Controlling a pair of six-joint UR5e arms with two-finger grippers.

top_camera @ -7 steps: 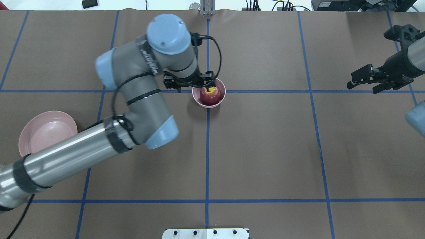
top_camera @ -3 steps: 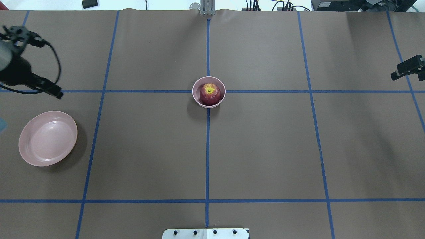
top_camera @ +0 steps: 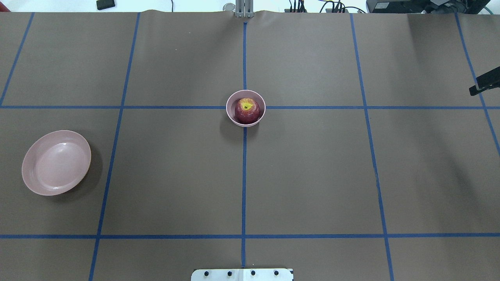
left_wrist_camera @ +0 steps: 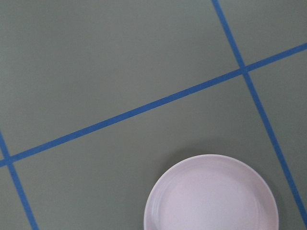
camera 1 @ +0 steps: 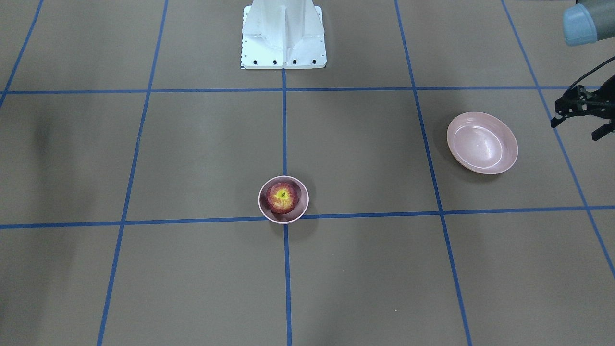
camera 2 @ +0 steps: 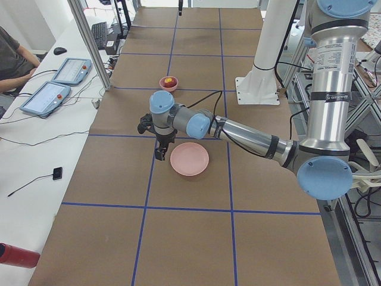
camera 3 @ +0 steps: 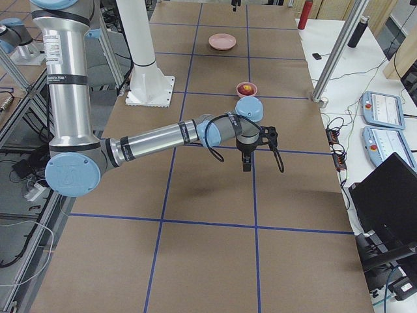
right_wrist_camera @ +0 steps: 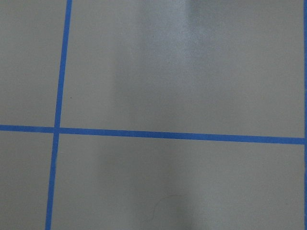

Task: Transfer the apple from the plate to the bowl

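The dark-red apple [top_camera: 247, 110] sits in the small deep pink bowl [top_camera: 231, 115] at the table's middle; it also shows in the front view [camera 1: 282, 197]. The wide pink plate [top_camera: 56, 162] lies empty at the left, also seen in the front view [camera 1: 482, 142] and the left wrist view [left_wrist_camera: 211, 196]. My left gripper [camera 1: 579, 127] hovers open and empty beside the plate, far from the bowl. Of my right gripper [top_camera: 484, 84] only a black piece shows at the right edge; it is open.
The robot's white base [camera 1: 283, 36] stands at the table's robot-side edge. Blue tape lines cross the brown table cover. Operator tablets [camera 2: 50, 86] lie on a side bench beyond the table's far edge.
My left arm has pulled back from the bowl to the left and out of the overhead view. My right gripper has drawn back to the right edge. The apple stays in the bowl.
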